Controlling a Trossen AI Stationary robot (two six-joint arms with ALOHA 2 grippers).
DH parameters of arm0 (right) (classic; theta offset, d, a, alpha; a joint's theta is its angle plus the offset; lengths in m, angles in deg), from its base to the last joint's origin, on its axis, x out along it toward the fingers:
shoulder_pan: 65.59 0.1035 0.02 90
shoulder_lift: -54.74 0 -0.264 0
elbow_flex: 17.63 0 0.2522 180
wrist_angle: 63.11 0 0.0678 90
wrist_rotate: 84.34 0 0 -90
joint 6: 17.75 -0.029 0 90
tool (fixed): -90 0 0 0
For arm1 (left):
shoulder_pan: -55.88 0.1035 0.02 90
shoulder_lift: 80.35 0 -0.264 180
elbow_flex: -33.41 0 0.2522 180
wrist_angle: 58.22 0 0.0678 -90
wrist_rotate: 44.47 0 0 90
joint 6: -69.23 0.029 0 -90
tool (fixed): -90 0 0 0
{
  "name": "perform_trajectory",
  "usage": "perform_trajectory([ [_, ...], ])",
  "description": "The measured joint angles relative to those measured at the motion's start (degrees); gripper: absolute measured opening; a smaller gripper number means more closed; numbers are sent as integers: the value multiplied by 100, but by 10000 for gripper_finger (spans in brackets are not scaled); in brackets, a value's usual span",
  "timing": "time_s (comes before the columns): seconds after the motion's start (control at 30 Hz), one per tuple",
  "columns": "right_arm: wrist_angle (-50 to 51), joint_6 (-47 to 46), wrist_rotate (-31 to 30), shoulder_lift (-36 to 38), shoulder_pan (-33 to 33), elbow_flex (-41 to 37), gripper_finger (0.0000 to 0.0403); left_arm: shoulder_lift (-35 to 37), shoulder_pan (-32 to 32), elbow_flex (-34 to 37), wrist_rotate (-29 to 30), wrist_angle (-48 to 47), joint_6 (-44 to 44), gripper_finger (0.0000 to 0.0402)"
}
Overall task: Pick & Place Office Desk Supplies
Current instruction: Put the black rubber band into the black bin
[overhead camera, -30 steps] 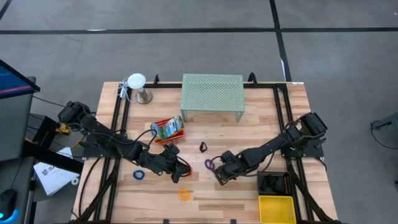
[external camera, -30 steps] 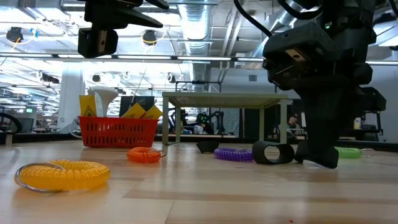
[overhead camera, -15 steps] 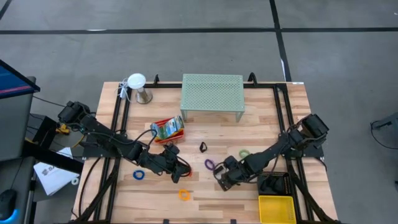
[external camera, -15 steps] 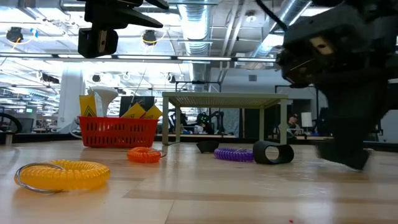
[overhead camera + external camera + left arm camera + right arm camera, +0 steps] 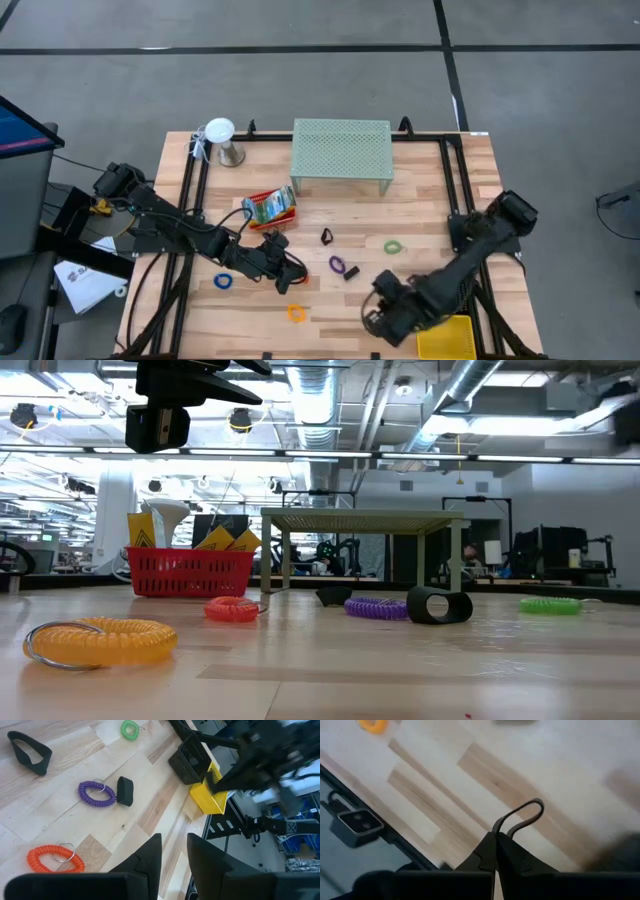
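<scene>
Our right tool (image 5: 495, 840) is clamped on a black clip (image 5: 522, 817) and has swung from mid-counter (image 5: 330, 315) to just beside the yellow tray (image 5: 445, 338); drop likely next. Left tool (image 5: 172, 850) parked, slightly parted, empty, over the orange loop (image 5: 55, 860).

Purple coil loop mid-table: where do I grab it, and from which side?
Come straight down from above, since the purple coil loop lies flat. Pinch across its band on the arc away from the black clip lying close beside it, and stay clear of its metal ring. The left gripper hovers nearest, so it is probably the better choice.
</scene>
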Motion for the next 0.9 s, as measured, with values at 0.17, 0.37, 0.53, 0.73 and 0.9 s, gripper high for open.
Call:
perform_trajectory([
  [0.17, 1907, -612, -147, 4, 448, 760, 0, 0, 0, 0, -2, 0, 0, 88],
  [0.37, 2613, -1203, 14, 191, 950, 566, 0, 0, 0, 0, -3, 0, 48, 88],
  [0.53, 2552, -1870, 245, 565, 1227, -143, 0, 0, -1, 0, -4, 1, 48, 88],
  [0.73, 1288, -2689, 508, 1277, 1604, -1575, 0, 0, 0, 0, -20, 5, 46, 88],
  [0.9, 335, -3190, 621, 1606, 1844, -2531, 0, 0, 0, 0, -32, 28, 44, 88],
])
